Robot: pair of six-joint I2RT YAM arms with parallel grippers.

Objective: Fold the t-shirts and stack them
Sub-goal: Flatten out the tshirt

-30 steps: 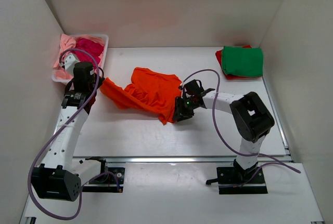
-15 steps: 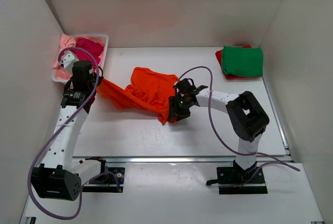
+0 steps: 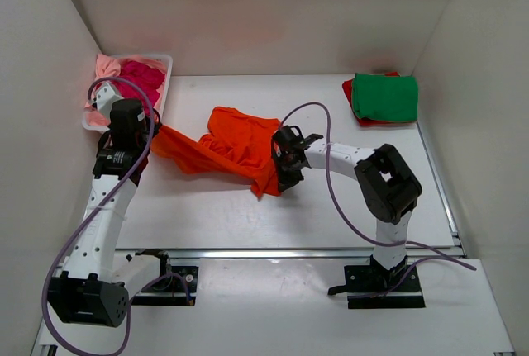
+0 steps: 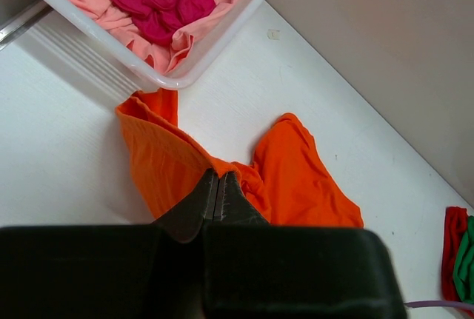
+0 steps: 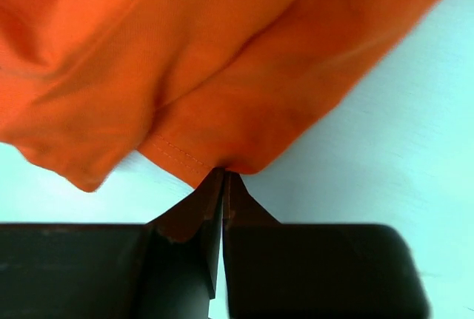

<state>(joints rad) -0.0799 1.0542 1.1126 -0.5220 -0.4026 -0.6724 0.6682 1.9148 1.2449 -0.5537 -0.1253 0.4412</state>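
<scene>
The bright orange cloth t-shirt (image 3: 235,145) lies unfolded at the table centre, one edge pinched in the closed left gripper (image 4: 219,186) and a hem in the closed right gripper (image 5: 223,182). A folded green t-shirt (image 3: 384,97) is already stacked on a red t-shirt (image 3: 348,90). A magenta t-shirt (image 3: 142,75) and a light pink t-shirt (image 3: 103,71) remain in the white plastic basket (image 3: 168,60). Compared with one second earlier, the right gripper is displaced leftward.

Bright, even white light, faint shadows; the orange t-shirt (image 5: 222,75) is slightly soft close-up.
</scene>
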